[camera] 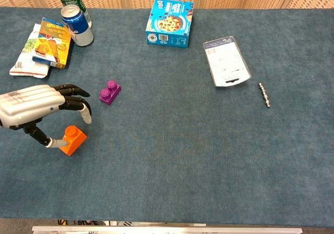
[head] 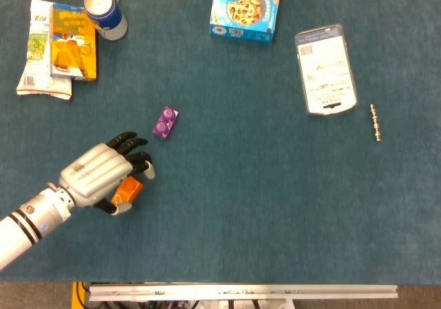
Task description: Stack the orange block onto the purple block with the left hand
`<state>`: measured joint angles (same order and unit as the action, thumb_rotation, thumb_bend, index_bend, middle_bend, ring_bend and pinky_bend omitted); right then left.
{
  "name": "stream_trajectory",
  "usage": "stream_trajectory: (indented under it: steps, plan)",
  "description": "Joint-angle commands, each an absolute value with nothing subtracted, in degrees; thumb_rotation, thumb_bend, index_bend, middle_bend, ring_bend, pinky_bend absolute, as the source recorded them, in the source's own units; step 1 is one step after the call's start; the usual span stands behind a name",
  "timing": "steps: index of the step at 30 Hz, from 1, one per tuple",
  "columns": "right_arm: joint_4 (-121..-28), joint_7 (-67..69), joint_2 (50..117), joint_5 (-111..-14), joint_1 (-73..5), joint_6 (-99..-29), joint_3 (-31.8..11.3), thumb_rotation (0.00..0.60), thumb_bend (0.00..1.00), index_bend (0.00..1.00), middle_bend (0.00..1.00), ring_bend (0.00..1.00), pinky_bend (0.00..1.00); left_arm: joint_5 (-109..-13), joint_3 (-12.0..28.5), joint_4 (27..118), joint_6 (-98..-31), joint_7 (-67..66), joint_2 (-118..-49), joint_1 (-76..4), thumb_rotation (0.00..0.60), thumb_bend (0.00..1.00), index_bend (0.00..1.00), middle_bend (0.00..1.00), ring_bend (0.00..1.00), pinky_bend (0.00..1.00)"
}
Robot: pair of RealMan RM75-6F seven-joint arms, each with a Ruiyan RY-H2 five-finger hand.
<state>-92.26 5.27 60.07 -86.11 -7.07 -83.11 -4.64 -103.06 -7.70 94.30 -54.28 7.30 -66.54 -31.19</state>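
At lower left, the orange block (camera: 72, 139) is straddled by the left hand (camera: 32, 112), fingers (camera: 83, 112) apart, not yet clamped; the purple block (camera: 109, 92) awaits stacking.

Left hand (camera: 32, 110) over block (camera: 72, 139), thumb maybe touching; 2nd block (camera: 109, 92) behind-right, apart.

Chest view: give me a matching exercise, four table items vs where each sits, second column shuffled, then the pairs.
Things:
1. orange block
2. purple block
3. blue can
4. cookie box

Places:
A. far edge, near the middle
B. far left corner, beside the snack packets
C. under the left hand's spread fingers, thumb beside it
D. standing free, just right of the fingertips

Pairs: 1-C, 2-D, 3-B, 4-A
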Motion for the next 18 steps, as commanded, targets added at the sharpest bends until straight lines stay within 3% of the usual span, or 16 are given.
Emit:
stream_trajectory:
  steps: [1,18]
  plan:
    - [-92.23,5.37,60.06,-86.1,-6.96,-83.2,-4.57,0.6,0.2,0.51,0.51,0.44,0.47,-102.96,-8.25,93.78,-53.53,6.12,-67.15,-31.68,0.6,0.2,0.33,0.28,0.09,0.06]
    - [-92.54,5.01,60.14,-86.11,-6.84,-83.17,-4.49,0.6,0.2,0.51,0.51,0.44,0.47,-102.76,-11.32,92.17,-52.31,3.74,-68.94,-32.43,0.6,0.2,0.33,0.28,0.09,0.06]
